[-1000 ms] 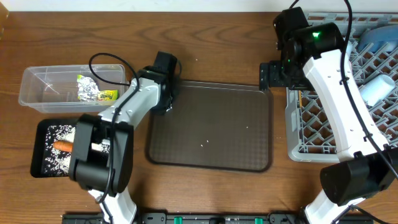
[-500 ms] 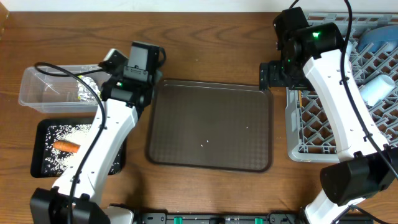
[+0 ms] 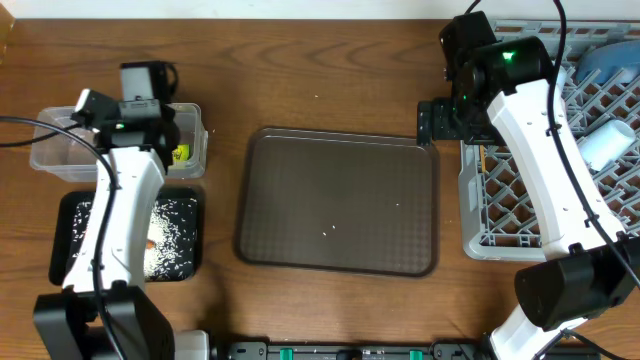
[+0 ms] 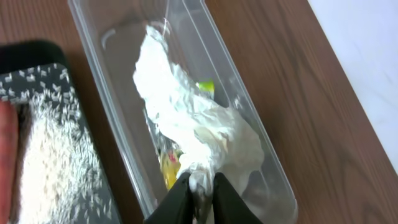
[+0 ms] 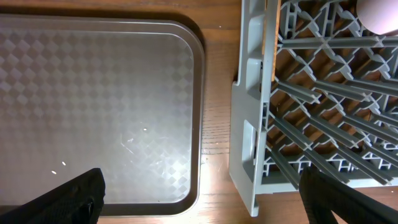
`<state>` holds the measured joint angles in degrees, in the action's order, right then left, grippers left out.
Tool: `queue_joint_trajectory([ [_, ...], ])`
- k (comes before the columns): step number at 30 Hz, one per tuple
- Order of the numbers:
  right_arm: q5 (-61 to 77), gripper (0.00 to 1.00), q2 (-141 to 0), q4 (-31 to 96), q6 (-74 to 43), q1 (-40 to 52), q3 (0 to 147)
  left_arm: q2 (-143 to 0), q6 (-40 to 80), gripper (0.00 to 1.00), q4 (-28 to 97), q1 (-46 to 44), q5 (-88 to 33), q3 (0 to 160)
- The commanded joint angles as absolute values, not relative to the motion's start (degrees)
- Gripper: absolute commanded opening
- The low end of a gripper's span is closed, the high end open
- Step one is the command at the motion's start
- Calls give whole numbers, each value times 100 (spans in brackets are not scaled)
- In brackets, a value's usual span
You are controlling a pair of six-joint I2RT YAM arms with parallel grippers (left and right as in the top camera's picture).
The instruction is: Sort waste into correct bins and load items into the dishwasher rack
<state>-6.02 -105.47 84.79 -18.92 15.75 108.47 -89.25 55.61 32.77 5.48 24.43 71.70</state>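
Observation:
My left gripper [image 4: 199, 186] is shut on the crumpled white paper [image 4: 193, 124], which hangs into the clear tub [image 4: 261, 143]. A yellow-green wrapper [image 4: 168, 171] lies under the paper. In the overhead view the left gripper [image 3: 150, 135] is over the right end of the clear tub [image 3: 60, 150]. The black tray [image 3: 70, 235] beside it holds rice [image 3: 175, 235], and a carrot [image 4: 7, 149] shows at its edge. My right gripper [image 5: 199, 199] is open and empty, above the gap between the serving tray and the dishwasher rack [image 5: 255, 93].
The dark brown serving tray [image 3: 335, 200] lies mid-table with a few specks on it. The grey rack [image 3: 480, 200] at the right holds a blue bowl [image 3: 600, 65] and a pale cup [image 3: 607, 145]. My right arm reaches across the rack's left side.
The left arm swung left from the serving tray's top-left corner to above the clear tub, carrying the white paper. The right arm stayed still.

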Motion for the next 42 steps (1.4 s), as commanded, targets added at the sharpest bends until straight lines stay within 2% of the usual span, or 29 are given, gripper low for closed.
queue_joint_trajectory([
  [1, -644, 99, -10492, 8486, -1968, 1581, 10862, -9177, 4871, 17, 3041, 690, 1984, 7190],
  [5, -644, 99, -10490, 8488, -1968, 1584, 10862, -9437, 4845, 40, 2788, 711, 1881, 7190],
  [8, -644, 99, -10492, 8486, -1968, 1584, 10862, -9511, 4845, 66, 2801, 711, 1844, 7190],
  [11, -644, 99, -10490, 8486, -1968, 1584, 10862, -9424, 4847, 78, 3026, 711, 1844, 7190],
  [18, -644, 99, -10492, 8486, -1968, 1584, 10862, -8431, 4849, 84, 3754, 711, 1234, 7190],
  [20, -644, 99, -10490, 8486, -1968, 1584, 10862, -7979, 4849, 91, 4106, 711, 805, 7190],
  [21, -644, 99, -10490, 8486, -1968, 1581, 10862, -7782, 4849, 97, 4309, 711, 600, 7190],
  [23, -644, 99, -10490, 8486, -1968, 1581, 10862, -7430, 4849, 99, 4770, 711, 252, 7190],
  [27, -644, 99, -10490, 8486, -1968, 1584, 10862, -6788, 4856, 99, 6073, 709, -285, 7190],
  [37, -644, 99, -10492, 8486, -1968, 1581, 10862, -5826, 5127, 98, 9268, 711, -537, 7190],
  [39, -644, 99, -10492, 8486, -1968, 1584, 10862, -5765, 5124, 98, 9684, 711, -539, 7190],
  [42, -644, 99, -10492, 8486, -1968, 1584, 10862, -5706, 5085, 98, 9662, 705, -578, 7179],
])
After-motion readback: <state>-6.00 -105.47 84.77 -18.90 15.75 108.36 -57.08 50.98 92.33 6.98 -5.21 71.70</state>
